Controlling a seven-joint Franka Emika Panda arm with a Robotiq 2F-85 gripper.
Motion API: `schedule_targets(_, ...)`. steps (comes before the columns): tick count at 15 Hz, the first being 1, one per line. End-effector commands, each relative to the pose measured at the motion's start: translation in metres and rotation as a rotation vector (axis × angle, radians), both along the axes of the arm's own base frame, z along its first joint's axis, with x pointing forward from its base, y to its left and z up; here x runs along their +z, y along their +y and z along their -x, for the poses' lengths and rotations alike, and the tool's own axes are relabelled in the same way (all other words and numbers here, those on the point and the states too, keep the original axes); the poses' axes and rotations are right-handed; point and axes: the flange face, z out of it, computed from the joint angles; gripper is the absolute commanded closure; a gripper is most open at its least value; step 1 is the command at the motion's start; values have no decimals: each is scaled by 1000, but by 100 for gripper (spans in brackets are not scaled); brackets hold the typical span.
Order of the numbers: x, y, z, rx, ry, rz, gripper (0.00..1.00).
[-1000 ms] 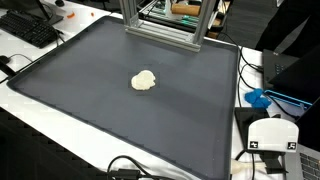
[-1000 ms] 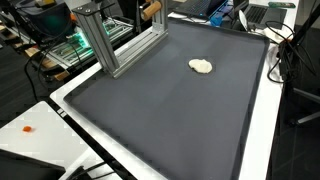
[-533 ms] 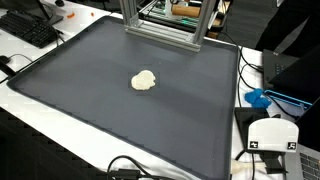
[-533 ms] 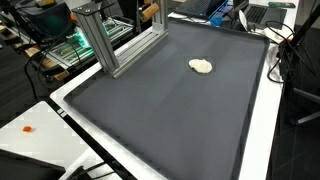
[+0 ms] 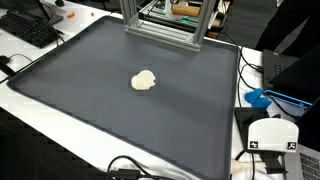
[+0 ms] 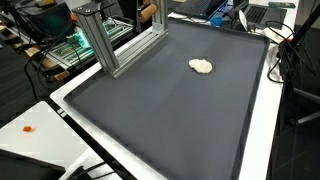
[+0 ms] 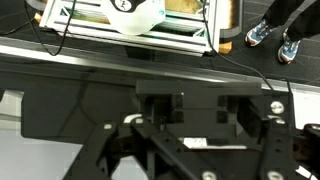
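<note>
a small pale lump [image 5: 145, 80] is seen near the middle of the dark mat [image 5: 80, 95] on the surface; it is judged light, soft and squashable, best pinched from above across its middle. of the gripper [image 7: 190, 150] only the linkage is shown in the wrist view, so apart or together cannot be told. the lump is found unmoved since the earlier frames.
</note>
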Motion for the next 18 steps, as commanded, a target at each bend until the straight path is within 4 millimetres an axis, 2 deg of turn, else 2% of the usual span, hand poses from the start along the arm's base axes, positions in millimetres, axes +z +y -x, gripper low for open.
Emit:
schedule_targets(1, -1, 1, 2, 8, -14, -5, 0)
schedule_targets(6, 7, -1, -1, 3, -35, -6, 0)
schedule_targets(12, 28, -3, -12, -6, -92, -15, 0)
schedule_targets(15, 44, -3, -23, -13, -160, -21, 0)
schedule_targets(18, 62, -3, -45, -11, -336, -9, 0)
